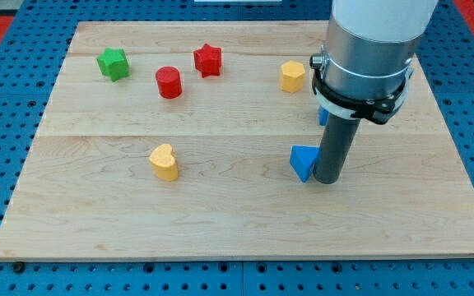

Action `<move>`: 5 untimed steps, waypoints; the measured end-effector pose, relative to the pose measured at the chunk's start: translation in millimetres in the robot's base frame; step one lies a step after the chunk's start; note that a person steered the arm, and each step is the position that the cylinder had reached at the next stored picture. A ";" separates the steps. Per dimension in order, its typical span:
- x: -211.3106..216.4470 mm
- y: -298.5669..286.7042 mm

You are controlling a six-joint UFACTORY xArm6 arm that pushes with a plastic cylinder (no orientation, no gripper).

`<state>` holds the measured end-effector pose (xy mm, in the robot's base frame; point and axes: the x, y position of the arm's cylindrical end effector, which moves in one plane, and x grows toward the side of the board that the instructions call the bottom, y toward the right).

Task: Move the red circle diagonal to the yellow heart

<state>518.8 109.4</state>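
Observation:
The red circle (169, 82) stands near the view's top left of the wooden board (237, 222). The yellow heart (164, 162) lies below it, left of the middle. My tip (327, 179) rests on the board at the view's right, touching the right side of a blue triangle (302, 161). The tip is far to the right of both the red circle and the yellow heart.
A green star (113, 63) sits at the top left, a red star (208, 59) right of the red circle, and a yellow hexagon (292, 76) at the top right. Another blue block (322, 116) is mostly hidden behind the arm.

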 end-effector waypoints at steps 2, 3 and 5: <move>-0.5 22.1; -0.7 22.1; -44.8 39.4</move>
<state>473.9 148.8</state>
